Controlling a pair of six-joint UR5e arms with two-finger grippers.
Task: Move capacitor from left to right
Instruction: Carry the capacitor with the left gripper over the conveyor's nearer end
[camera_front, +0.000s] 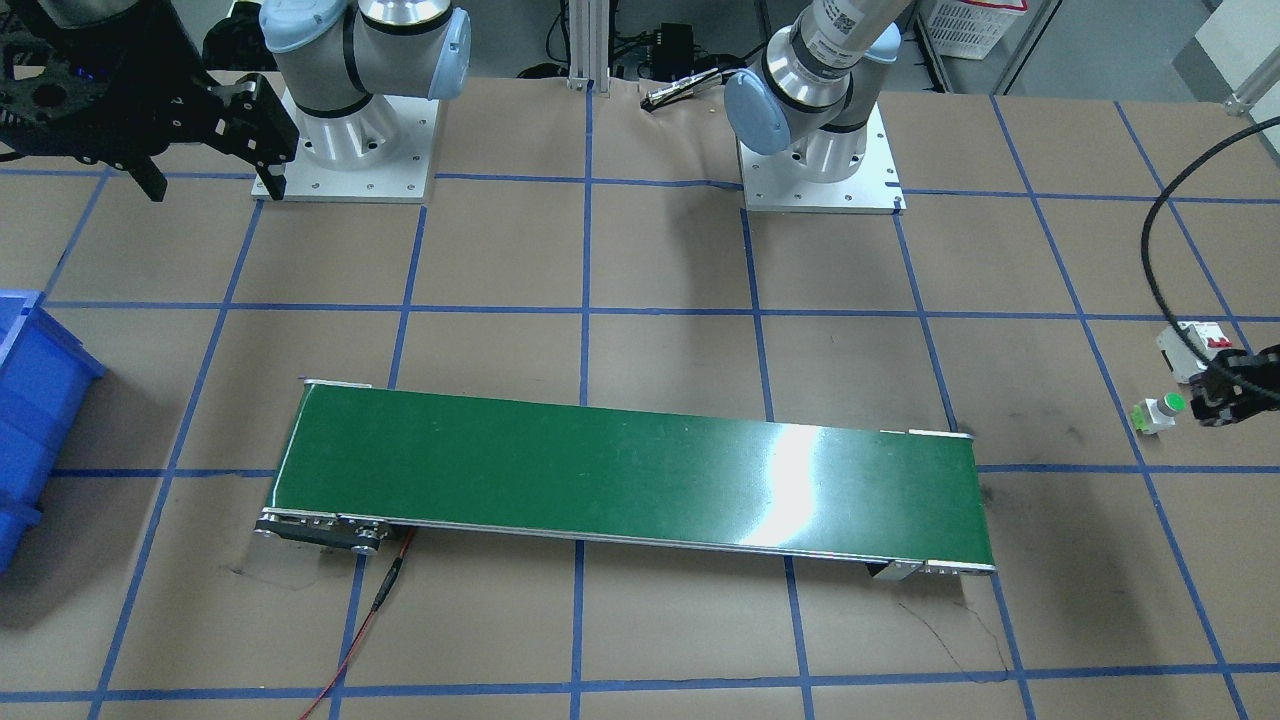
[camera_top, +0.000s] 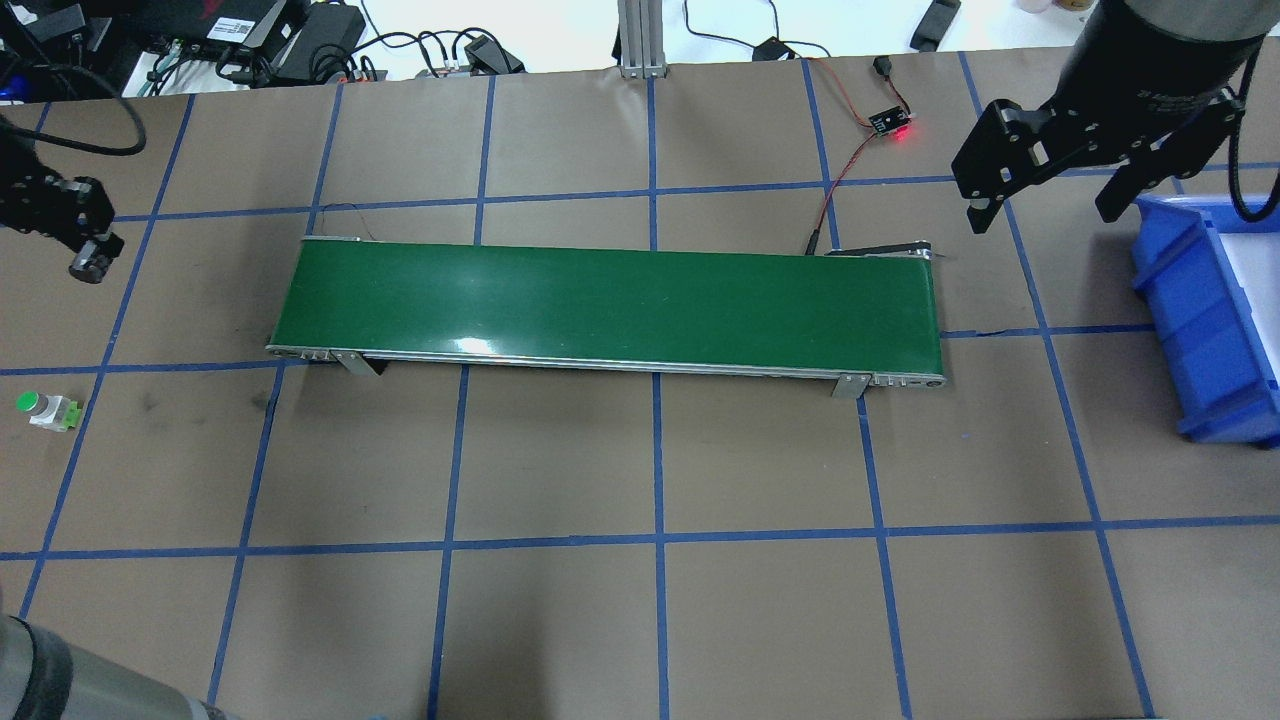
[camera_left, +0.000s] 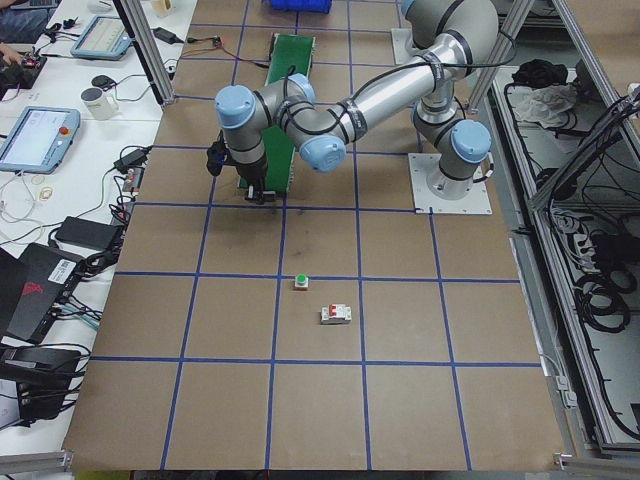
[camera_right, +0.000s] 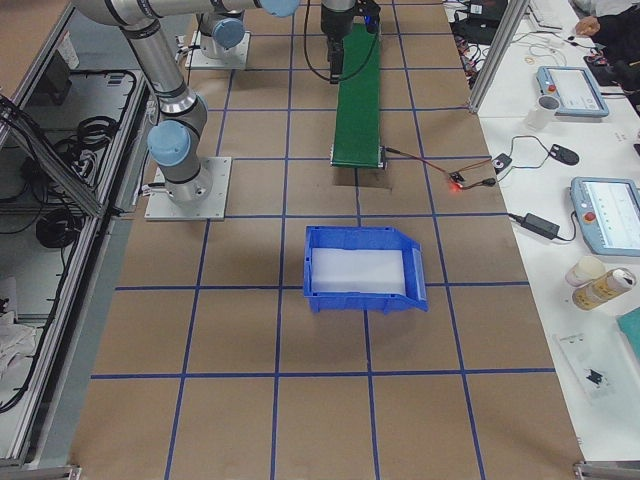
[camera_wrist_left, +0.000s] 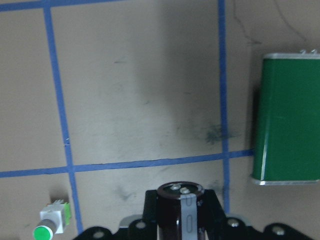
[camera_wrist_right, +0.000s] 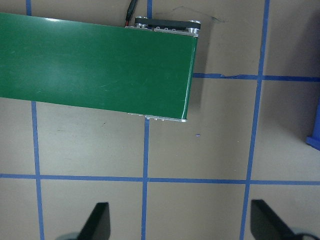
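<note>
The capacitor (camera_wrist_left: 181, 209), a dark cylinder with a pale silvery stripe, sits upright between the fingers of my left gripper (camera_top: 82, 250). That gripper is shut on it and hovers over the brown table to the left of the green belt (camera_top: 600, 300), level with the belt's far edge. In the front view the left gripper (camera_front: 1232, 392) is at the right edge. My right gripper (camera_top: 1050, 185) is open and empty, above the table just past the belt's right end. Its wide-spread fingers (camera_wrist_right: 100, 224) show in the right wrist view.
A white button with a green cap (camera_top: 45, 408) lies on the table near the left gripper. A white breaker with red switches (camera_front: 1190, 345) lies beside it. A blue bin (camera_top: 1215, 310) stands right of the belt. A red wire (camera_top: 850, 165) runs behind the belt's right end.
</note>
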